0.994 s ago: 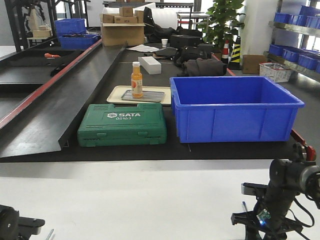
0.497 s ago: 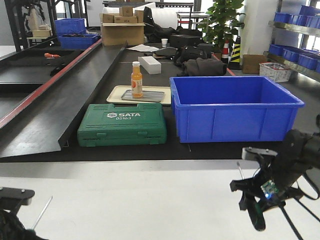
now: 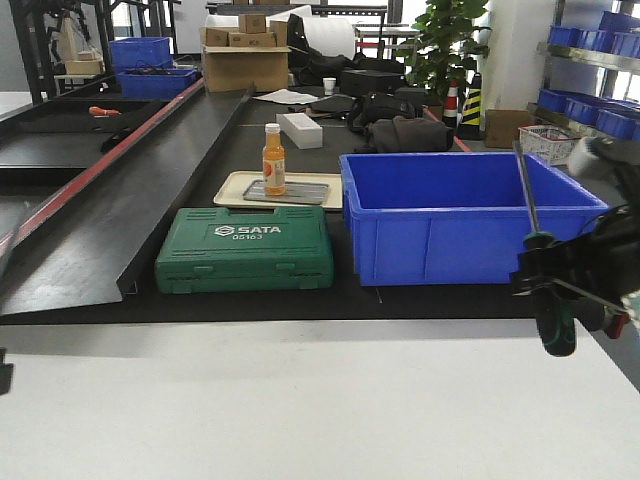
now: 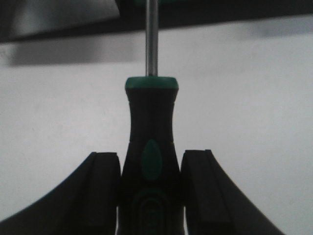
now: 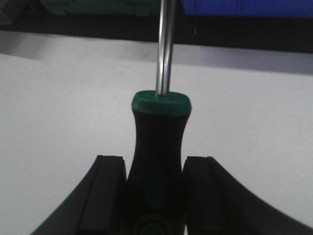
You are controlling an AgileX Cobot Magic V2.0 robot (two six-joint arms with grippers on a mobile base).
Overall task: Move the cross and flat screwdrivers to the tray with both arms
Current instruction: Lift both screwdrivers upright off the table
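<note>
Two screwdrivers with black and green handles are held, one in each gripper; I cannot tell cross from flat. In the left wrist view my left gripper (image 4: pixel 150 157) is shut on one screwdriver (image 4: pixel 150 112), its shaft pointing away over the white table. My right gripper (image 5: pixel 155 162) is shut on the other screwdriver (image 5: pixel 159 122). In the front view that screwdriver (image 3: pixel 553 318) hangs at the right edge, shaft tilted up before the blue bin, with the right gripper (image 3: pixel 548 285) blurred around its handle. The grey tray (image 3: pixel 300 193) lies far back. The left gripper is mostly outside the front view, its tip and its screwdriver's blurred shaft still showing at the left edge.
An orange bottle (image 3: pixel 273 160) stands on the grey tray, which rests on a cream tray (image 3: pixel 230 188). A green SATA case (image 3: pixel 244 248) and a big blue bin (image 3: pixel 465 215) sit on the black bench between the white table (image 3: pixel 300 400) and the trays.
My right arm has risen from the lower right and swung its screwdriver upright in front of the blue bin. The left arm has risen and mostly left the front view.
</note>
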